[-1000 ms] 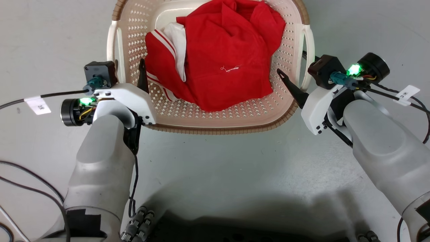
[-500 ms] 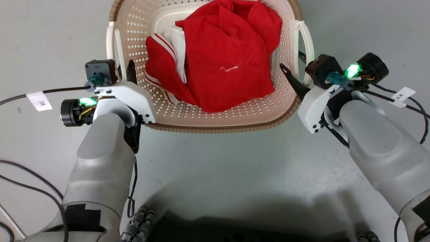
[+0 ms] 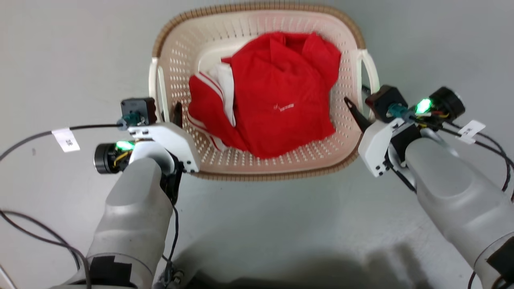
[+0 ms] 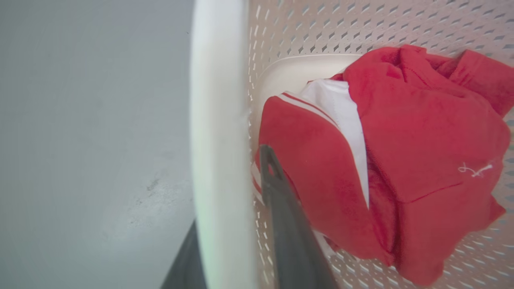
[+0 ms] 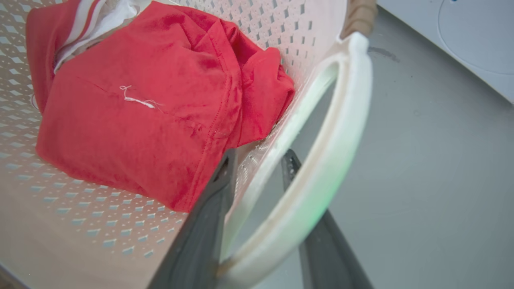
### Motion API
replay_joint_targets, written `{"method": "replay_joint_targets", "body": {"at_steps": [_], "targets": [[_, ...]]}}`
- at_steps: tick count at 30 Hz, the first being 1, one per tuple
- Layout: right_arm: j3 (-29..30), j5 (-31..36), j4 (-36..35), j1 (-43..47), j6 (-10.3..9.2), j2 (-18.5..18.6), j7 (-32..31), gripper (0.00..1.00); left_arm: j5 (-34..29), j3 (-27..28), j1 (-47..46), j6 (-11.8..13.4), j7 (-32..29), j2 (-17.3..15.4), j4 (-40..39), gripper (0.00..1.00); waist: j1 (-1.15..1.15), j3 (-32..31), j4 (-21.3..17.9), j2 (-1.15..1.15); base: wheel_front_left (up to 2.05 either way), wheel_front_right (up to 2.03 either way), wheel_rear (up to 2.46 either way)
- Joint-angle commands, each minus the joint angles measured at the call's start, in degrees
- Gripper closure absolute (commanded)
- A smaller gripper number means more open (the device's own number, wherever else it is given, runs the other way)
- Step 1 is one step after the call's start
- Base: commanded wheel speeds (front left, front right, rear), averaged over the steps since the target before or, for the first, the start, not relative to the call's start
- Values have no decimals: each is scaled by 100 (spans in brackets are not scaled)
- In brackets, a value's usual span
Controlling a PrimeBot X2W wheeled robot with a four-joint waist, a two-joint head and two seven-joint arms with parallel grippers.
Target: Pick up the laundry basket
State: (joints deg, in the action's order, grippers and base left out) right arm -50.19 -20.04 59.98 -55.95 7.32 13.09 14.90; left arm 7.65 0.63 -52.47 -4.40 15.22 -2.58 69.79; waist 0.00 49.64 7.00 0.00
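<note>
The laundry basket sits between the arms, left pincer clamped on its left handle. Right pincer straddles the right handle, nearly closed — grip unclear.

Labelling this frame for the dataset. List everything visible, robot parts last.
cream-white perforated plastic laundry basket: one, brown woven-look rim, white side handles, between the grippers
red fabric garment with white stripes: one, inside the basket
smooth grey floor: below the basket
white appliance panel: one, beyond the basket's right handle
black cables with white tags: two, one by each wrist
left gripper: dark fingers clamped astride the left handle
right gripper: dark fingers clamped astride the right handle
pale grey forearms: two, lower corners
</note>
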Motion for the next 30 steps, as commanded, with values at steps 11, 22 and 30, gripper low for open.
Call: {"method": "replay_joint_targets", "body": {"at_steps": [11, 22, 30], "targets": [[-343, -338, 513, 622, 32, -392, 44, 100, 359, -215, 654, -155, -27, -49, 314, 100, 0, -1430, -319, 0, 0, 0, 0], [-708, -837, 1001, 1300, 33, -656, 38, 100, 707, -503, 1517, -216, -310, -51, 393, 100, 0, -2847, -537, 0, 0, 0, 0], [-1019, -1213, 1153, 1762, 33, -832, -275, 100, 736, -657, 2120, -239, -722, -50, 399, 100, 0, -3804, -753, 0, 0, 0, 0]]}}
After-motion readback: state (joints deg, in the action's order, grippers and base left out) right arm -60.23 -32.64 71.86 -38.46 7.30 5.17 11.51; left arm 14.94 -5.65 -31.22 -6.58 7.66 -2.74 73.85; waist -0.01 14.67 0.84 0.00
